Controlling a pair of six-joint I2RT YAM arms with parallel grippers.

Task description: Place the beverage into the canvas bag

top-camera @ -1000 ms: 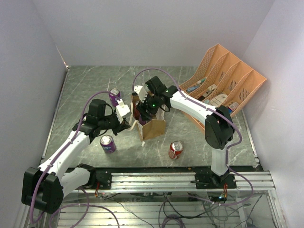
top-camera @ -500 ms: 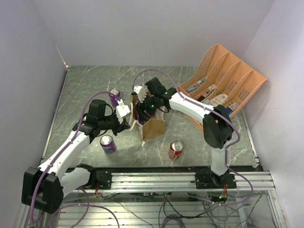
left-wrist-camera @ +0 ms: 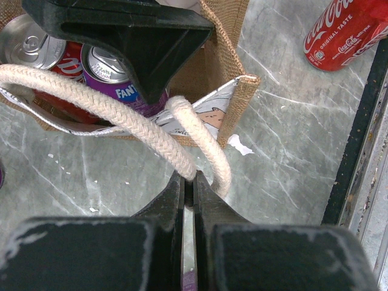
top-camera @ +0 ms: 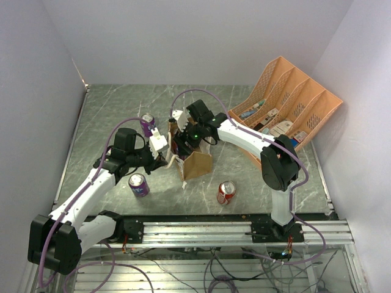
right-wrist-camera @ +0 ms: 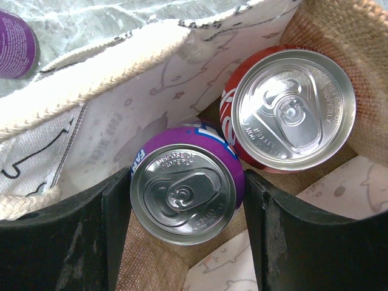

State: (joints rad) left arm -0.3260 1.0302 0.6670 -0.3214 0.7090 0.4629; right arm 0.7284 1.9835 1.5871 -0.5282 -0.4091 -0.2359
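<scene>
Right gripper (right-wrist-camera: pixel 187 203) clamps the purple can (right-wrist-camera: pixel 182 182), canvas bag (right-wrist-camera: pixel 115 66) walls around it, while left gripper (left-wrist-camera: pixel 189 185) pinches the rope handle (left-wrist-camera: pixel 109 115).

Soft, even white light falls from overhead in the top view, so the table (top-camera: pixel 110 122) carries a faint sheen and only short, pale shadows beside the bag (top-camera: pixel 198 163). The wide lens tips the walls (top-camera: pixel 36 91) outward toward the corners. A green lamp (top-camera: pixel 195 135) glows near the middle. In the left wrist view the handle (left-wrist-camera: pixel 121 118) is crisp, while the left gripper (left-wrist-camera: pixel 189 180) is a dark blur at the bottom edge. In the right wrist view, glare flashes on the lids of the purple can (right-wrist-camera: pixel 182 193) and the red can (right-wrist-camera: pixel 293 110). The right gripper (right-wrist-camera: pixel 188 179) sits shadowed and soft-edged.
</scene>
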